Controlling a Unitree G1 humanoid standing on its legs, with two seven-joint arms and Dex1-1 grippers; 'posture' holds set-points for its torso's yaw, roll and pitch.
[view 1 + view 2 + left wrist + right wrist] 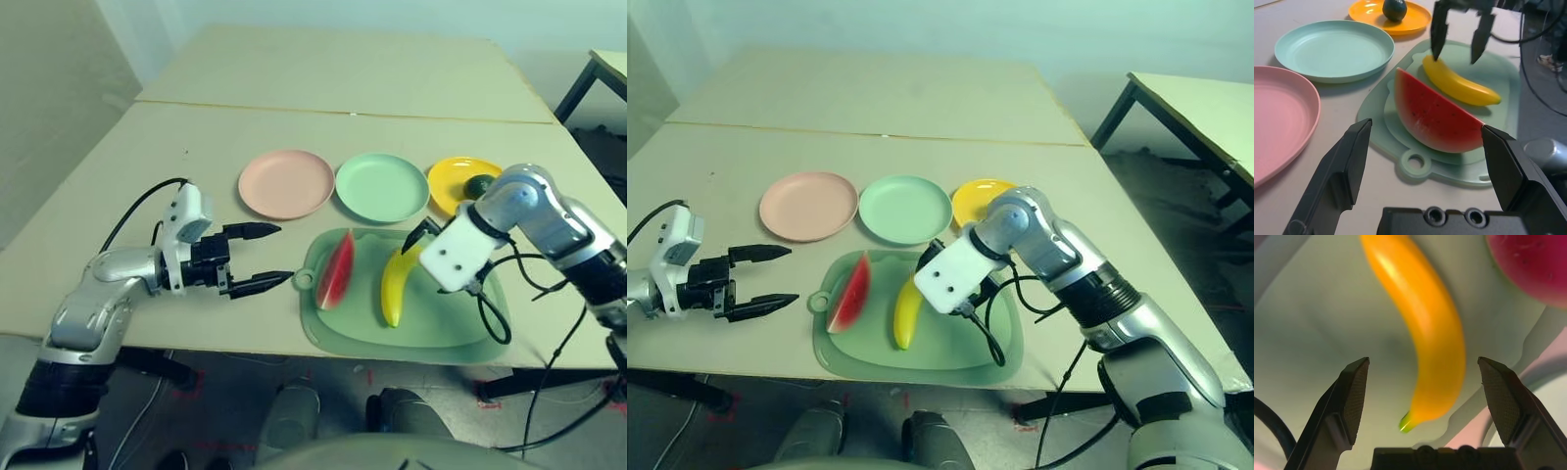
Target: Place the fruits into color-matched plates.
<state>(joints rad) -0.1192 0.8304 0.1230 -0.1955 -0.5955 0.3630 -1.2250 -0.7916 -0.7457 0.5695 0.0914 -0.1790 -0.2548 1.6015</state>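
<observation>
right gripper (pixel 1420 396) spread astride banana (pixel 1425 328) tip on mat (pixel 441 328), watermelon (pixel 335 269) beside; left gripper (pixel 263 257) spread, idle; pinching the tapered end risks slip; avocado (pixel 479 185) sits wrongly on yellow plate (pixel 449 186).

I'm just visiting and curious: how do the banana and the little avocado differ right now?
The banana is long, curved and yellow, while the avocado is small, round and dark green. The banana lies on the green mat beside the watermelon wedge; the avocado sits in the yellow plate. The open right gripper hovers over the banana; nothing is near the avocado. Neither is in a plate of its own colour.
</observation>
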